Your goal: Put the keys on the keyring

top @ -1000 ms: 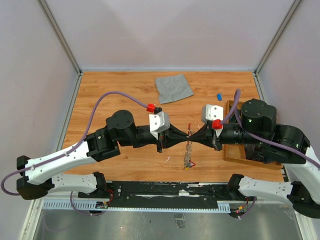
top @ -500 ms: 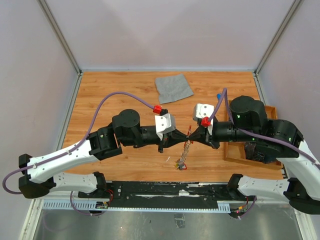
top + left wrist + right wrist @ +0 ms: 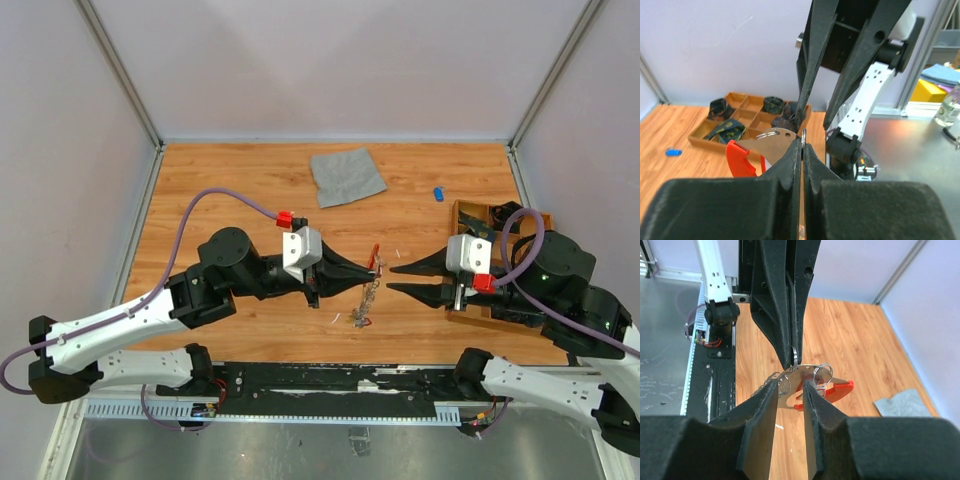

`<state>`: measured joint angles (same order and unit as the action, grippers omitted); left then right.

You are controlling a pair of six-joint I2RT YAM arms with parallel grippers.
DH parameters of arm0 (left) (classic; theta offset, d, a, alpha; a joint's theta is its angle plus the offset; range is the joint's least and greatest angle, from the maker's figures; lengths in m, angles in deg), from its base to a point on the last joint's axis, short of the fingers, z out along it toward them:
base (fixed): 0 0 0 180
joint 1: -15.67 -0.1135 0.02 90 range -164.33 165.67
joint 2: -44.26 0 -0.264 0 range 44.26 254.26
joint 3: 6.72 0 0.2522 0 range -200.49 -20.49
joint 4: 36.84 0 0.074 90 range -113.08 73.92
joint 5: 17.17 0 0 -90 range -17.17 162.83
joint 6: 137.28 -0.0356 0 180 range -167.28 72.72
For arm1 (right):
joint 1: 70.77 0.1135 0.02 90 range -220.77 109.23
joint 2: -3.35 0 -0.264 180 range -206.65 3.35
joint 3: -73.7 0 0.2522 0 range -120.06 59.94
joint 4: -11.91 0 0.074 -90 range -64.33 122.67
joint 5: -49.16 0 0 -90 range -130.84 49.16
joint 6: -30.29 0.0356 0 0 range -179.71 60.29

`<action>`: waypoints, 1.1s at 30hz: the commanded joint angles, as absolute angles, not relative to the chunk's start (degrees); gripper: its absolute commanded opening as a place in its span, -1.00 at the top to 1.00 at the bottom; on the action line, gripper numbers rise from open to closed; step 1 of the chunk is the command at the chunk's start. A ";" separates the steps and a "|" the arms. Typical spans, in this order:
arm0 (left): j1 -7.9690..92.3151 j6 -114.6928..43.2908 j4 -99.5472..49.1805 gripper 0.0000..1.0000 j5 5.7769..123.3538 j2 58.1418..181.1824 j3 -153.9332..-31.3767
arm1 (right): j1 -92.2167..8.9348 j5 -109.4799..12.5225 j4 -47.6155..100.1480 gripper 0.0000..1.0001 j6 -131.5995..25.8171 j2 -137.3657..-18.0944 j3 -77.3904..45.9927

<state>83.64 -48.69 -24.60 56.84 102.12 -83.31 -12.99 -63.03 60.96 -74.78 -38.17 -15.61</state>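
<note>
Gripping the keyring (image 3: 822, 374) with the left claw (image 3: 372, 268), fingers pressed shut on its thin silvery ring, raised above the middle of the bench (image 3: 230, 190). Carrying 1 red-headed key (image 3: 742, 159) at that ring, with the chain (image 3: 366, 298) drooping toward the wood below. Facing it with the right claw (image 3: 390, 280), slightly open, near the ring yet apart from it. Showing 1 blue key (image 3: 438, 193) flat on the bench, well apart, toward the far right, near the wooden tray (image 3: 466, 207), and a grey cloth (image 3: 346, 175) farther back.
</note>
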 commanded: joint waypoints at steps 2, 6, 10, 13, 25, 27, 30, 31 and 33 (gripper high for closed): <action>83.55 -44.43 -38.24 0.99 51.67 99.41 -80.85 | -13.29 -67.12 48.83 0.48 -73.92 -35.56 -10.87; 83.53 -43.71 -39.55 0.99 49.55 99.28 -80.93 | -13.29 -70.12 43.42 0.50 -71.49 -34.25 -8.63; 83.53 -43.27 -40.28 0.99 49.16 99.27 -80.99 | -13.29 -71.37 40.30 0.50 -69.79 -34.09 -7.54; 83.53 -43.24 -40.30 0.99 49.35 99.35 -80.99 | -13.29 -72.44 39.04 0.51 -68.92 -34.22 -7.20; 83.53 -43.33 -40.03 0.99 49.35 99.78 -81.47 | -13.29 -73.80 39.35 0.61 -68.09 -35.31 -7.09; 83.55 -43.30 -40.04 0.99 49.25 99.92 -81.55 | -13.29 -74.09 39.59 0.64 -68.14 -35.51 -7.14; 83.53 -43.30 -40.04 0.99 49.16 99.97 -81.66 | -13.29 -74.24 40.01 0.68 -68.19 -35.91 -7.30; 83.57 -43.32 -40.04 0.99 49.17 99.89 -81.60 | -13.30 -74.17 40.15 0.70 -68.23 -36.05 -7.41; 83.60 -43.31 -39.97 0.99 49.18 99.89 -81.60 | -13.28 -74.18 40.56 0.76 -68.25 -36.39 -7.59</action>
